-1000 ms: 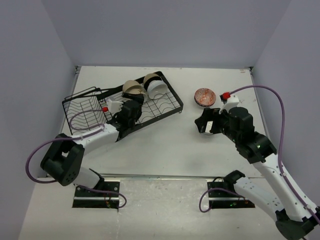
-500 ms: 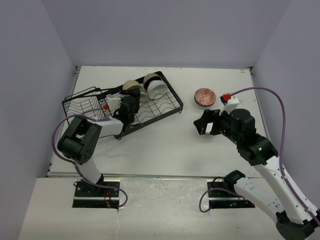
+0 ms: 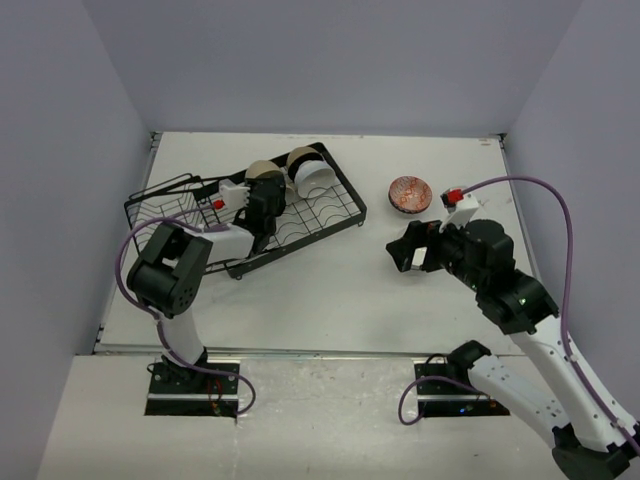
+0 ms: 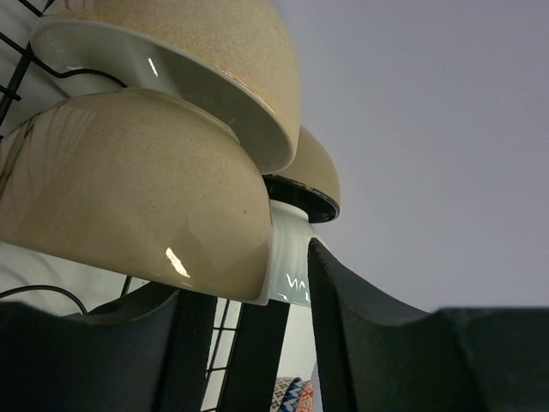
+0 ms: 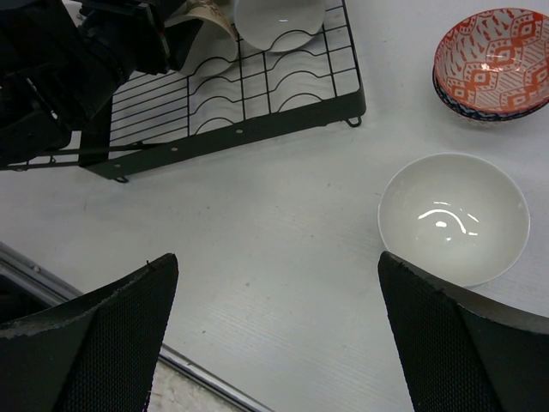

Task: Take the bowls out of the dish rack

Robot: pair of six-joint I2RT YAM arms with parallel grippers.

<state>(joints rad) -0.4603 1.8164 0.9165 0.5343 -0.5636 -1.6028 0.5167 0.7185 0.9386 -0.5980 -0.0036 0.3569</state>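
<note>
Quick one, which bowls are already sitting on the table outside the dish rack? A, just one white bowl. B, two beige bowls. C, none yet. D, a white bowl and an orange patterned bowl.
D: in the right wrist view the white bowl and the orange patterned bowl both sit on the table, clear of the dish rack.

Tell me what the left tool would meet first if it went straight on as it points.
The nearest beige bowl in the dish rack. In the left wrist view its lower rim sits between the fingers of the left tool, so contact looks immediate, though depth is hard to judge.
</note>
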